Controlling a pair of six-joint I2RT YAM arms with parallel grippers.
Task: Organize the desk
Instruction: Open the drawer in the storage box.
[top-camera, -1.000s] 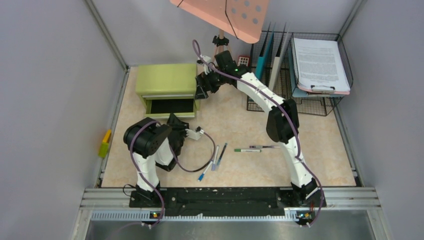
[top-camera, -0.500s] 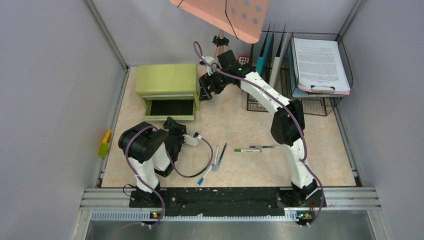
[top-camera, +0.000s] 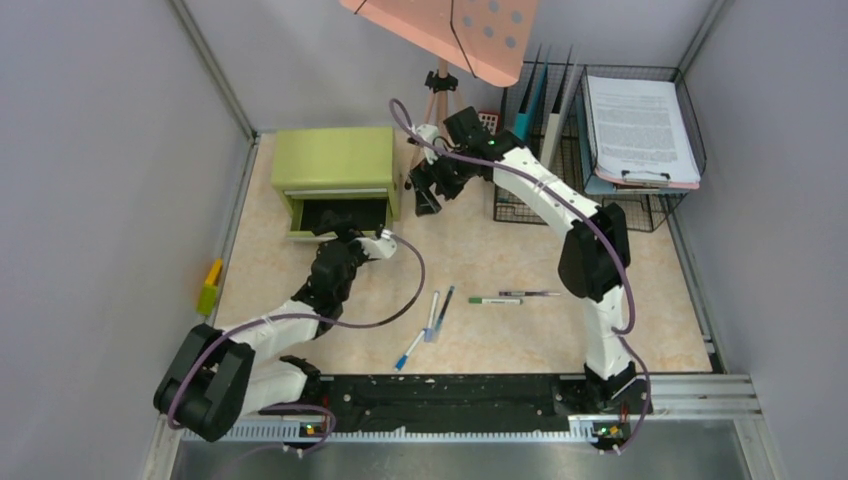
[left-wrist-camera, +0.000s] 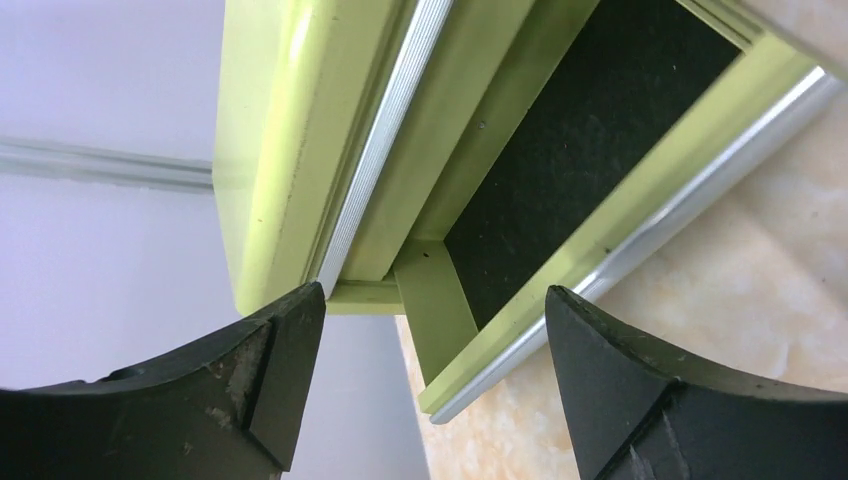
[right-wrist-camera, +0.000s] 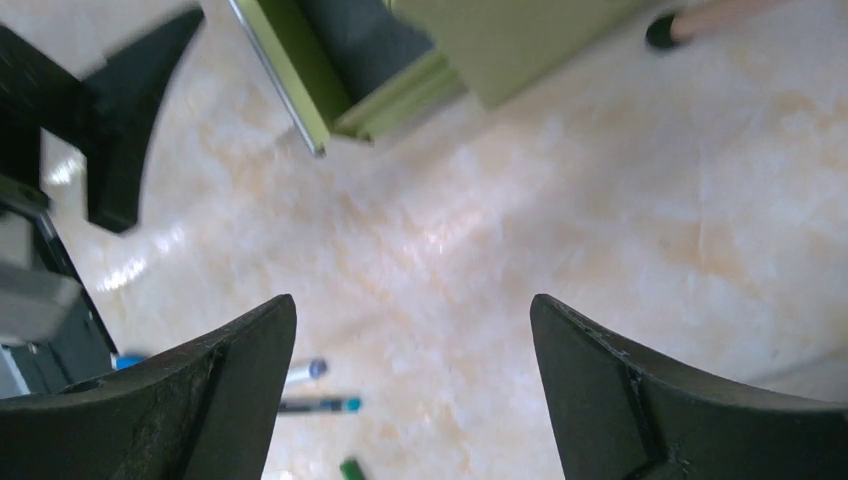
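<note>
Nearest me, the black-and-silver rail (top-camera: 450, 395) runs across the front with both arm bases on it. Beyond it is the desk (top-camera: 480, 240), a flat pale beige-peach marbled top filling the cell between grey walls (top-camera: 100, 200) at left, right and back. Its long axis runs side to side, parallel to the rail.

Near-centre, three pens (top-camera: 428, 322) lie close together at an angle. Just right of them are a green pen (top-camera: 496, 300) and a thin dark pen (top-camera: 530, 293), both lying roughly left-right. Apart from the pens and a rack at the back right, the middle and right half are open bare surface. A yellow-green block (top-camera: 210, 286) sits at the left edge by the wall.

The left gripper (top-camera: 347, 240) is low at the front lip of the open drawer (top-camera: 340, 213), fingers spread, nothing between them. In its wrist view I see the drawer's black lining past the gap. The green cabinet (top-camera: 335, 158) sits back-left. The right gripper (top-camera: 425, 193) hangs just right of the cabinet over bare desk, fingers apart, empty.

In the back-right corner a wire rack (top-camera: 535, 130) holds upright folders, with a paper tray (top-camera: 640, 125) beside it. A pink panel (top-camera: 450, 30) hangs overhead at the back.
</note>
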